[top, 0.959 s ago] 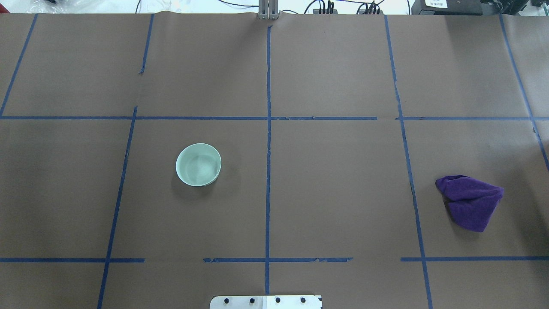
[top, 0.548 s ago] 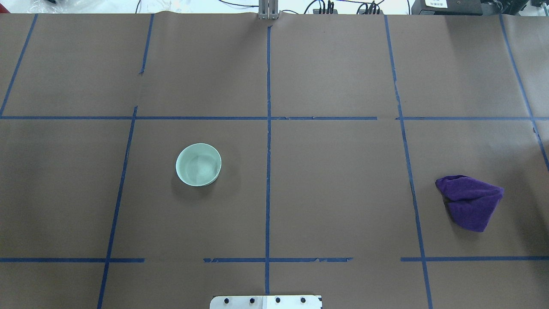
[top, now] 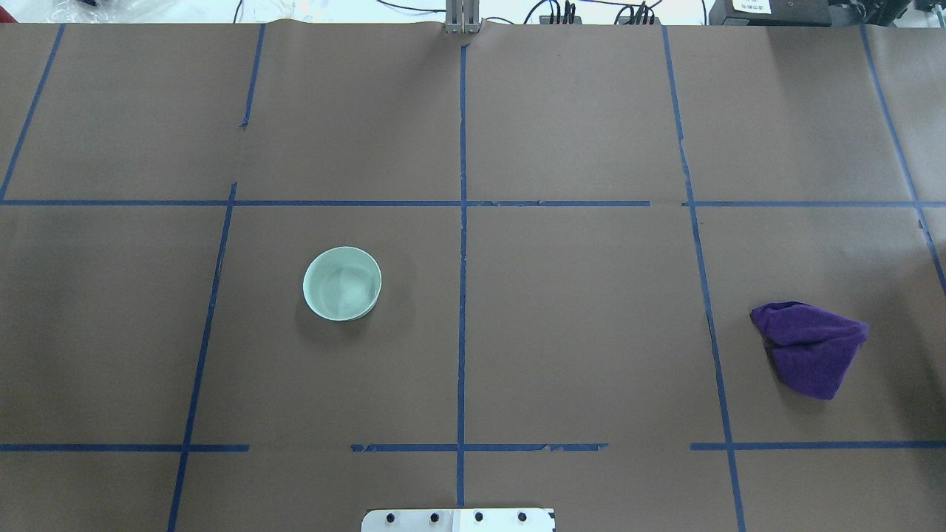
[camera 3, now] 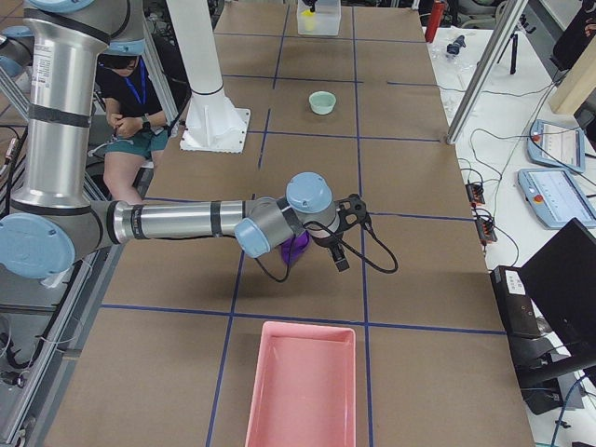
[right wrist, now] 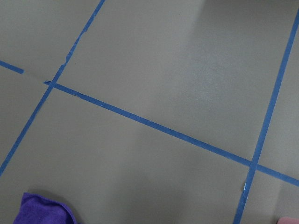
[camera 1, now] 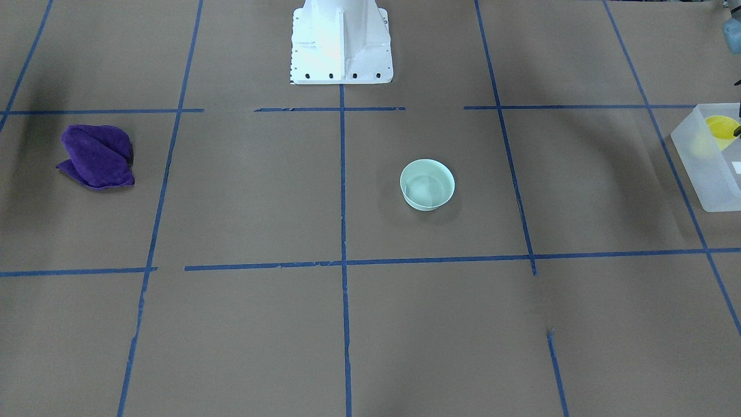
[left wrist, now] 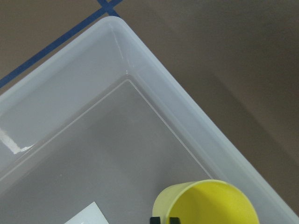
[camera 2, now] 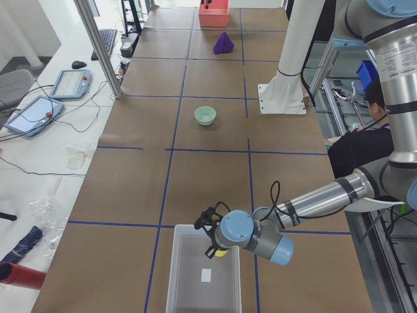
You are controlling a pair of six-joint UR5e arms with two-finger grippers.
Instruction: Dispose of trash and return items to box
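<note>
Mint-green bowl [top: 342, 284], purple cloth [top: 811, 347]: same spots

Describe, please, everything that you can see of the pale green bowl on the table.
The bowl is round, pale mint-green and looks like smooth plastic, with a thin rim and a flat floor. It stands upright, mouth up, and appears empty. It rests on the brown-papered table, inside one taped square on the robot's left half, a little to the left of the centre tape line. Only the table touches it.
</note>
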